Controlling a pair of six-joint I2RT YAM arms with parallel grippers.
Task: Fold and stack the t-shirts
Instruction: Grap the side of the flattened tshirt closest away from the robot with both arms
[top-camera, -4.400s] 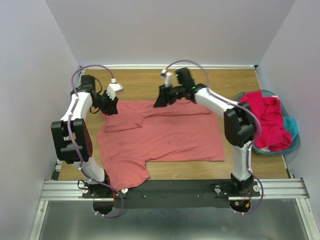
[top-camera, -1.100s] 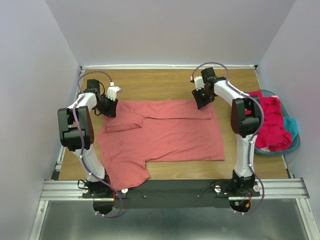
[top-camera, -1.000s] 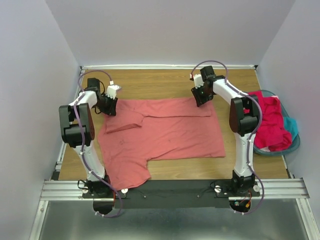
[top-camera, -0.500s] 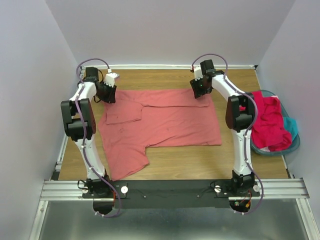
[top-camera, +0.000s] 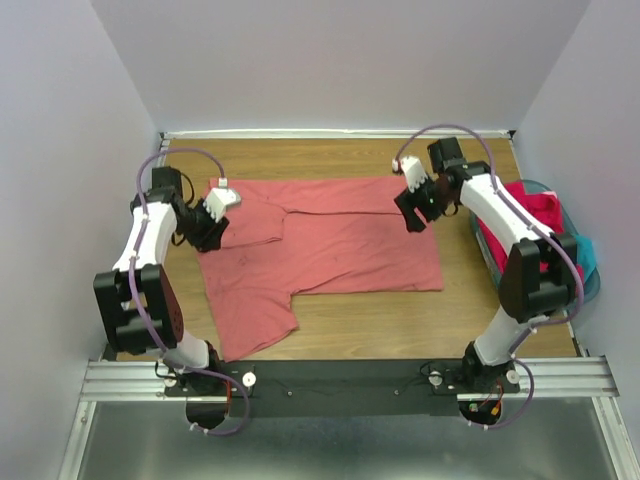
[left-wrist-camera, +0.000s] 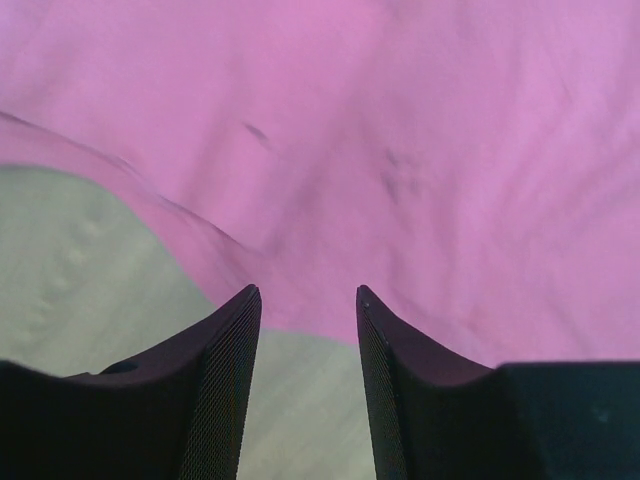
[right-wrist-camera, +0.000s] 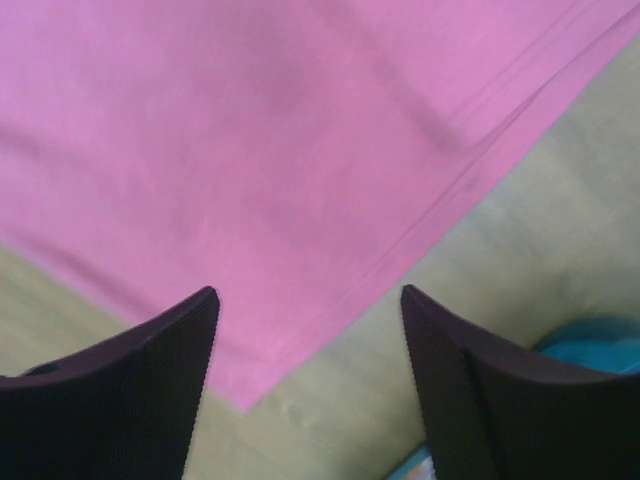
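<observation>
Large salmon-pink cloth t-shirt (top-camera: 340, 250) lies spread on the wooden table (top-camera: 330, 160), long axis left to right; left claw (top-camera: 208, 232) and right claw (top-camera: 412, 215), both parted and empty, hover over its left and right ends, each nearest its own.

The left arm (top-camera: 150, 225) reaches forward along the left side. Its wrist bends inward, so the left end effector (top-camera: 207, 232) points down and toward the middle, and its fingers (left-wrist-camera: 225, 380) stand a little apart. The right arm (top-camera: 500, 215) arcs forward and inward. The right end effector (top-camera: 413, 212) angles down and to the left, with fingers (right-wrist-camera: 150, 380) spread wide.
</observation>
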